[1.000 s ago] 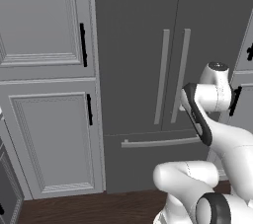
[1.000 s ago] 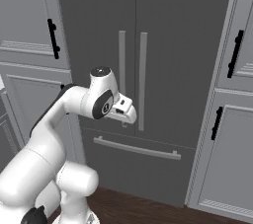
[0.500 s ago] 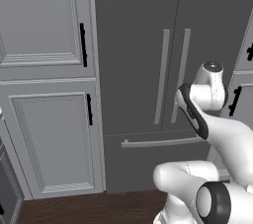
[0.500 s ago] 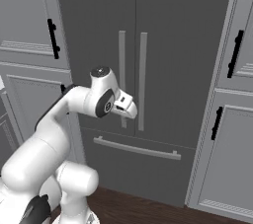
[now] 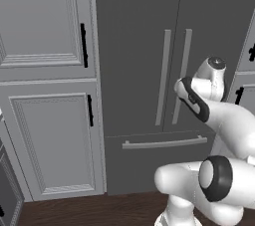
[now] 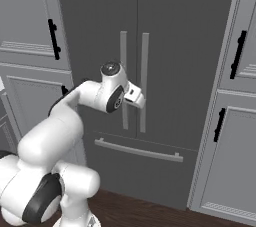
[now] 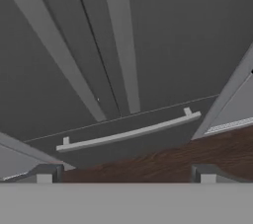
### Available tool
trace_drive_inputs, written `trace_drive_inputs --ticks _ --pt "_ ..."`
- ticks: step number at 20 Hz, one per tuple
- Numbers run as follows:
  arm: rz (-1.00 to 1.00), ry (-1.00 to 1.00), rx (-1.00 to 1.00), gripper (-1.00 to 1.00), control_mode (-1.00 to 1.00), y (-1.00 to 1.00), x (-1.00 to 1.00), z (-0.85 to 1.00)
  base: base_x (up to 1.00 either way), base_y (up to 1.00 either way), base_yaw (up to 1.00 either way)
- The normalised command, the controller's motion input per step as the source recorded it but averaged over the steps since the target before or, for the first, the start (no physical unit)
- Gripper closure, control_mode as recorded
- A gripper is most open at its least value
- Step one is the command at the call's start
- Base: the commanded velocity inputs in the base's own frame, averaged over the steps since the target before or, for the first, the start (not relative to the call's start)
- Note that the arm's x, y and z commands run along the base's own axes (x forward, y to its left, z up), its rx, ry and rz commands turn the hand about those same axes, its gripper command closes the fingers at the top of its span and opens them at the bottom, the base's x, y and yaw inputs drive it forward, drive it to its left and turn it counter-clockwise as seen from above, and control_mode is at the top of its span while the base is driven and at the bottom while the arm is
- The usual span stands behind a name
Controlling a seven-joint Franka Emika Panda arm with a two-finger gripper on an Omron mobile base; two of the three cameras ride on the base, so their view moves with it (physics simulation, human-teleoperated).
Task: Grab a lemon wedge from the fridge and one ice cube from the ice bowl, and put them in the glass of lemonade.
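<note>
1. Directly ahead of the gripper (image 7: 126, 177) stands the fridge (image 6: 165, 31), both doors shut and the bottom drawer (image 5: 154, 158) closed; the task appears to be at its opening step, with no door yet pulled.
2. Gripper jaws stand wide apart, holding nothing, near the two door handles (image 6: 134, 78) but apart from them.
3. Lemon wedge, ice cube and glass all remain to be dealt with, judging from the closed doors.
4. Each door handle is a long bar with its axis vertical; the drawer handle (image 7: 129, 132), below the hand, runs horizontally.
</note>
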Motion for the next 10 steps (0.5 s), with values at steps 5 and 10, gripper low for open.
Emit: trace_drive_inputs --ticks 5,10 --pt "0.08 0.11 -0.1 -1.0 -1.0 -0.26 0.32 0.56 0.0 0.0 0.0" --pt "0.0 -0.08 -0.02 -1.0 -1.0 0.0 0.04 -0.25 0.0 0.0 0.0"
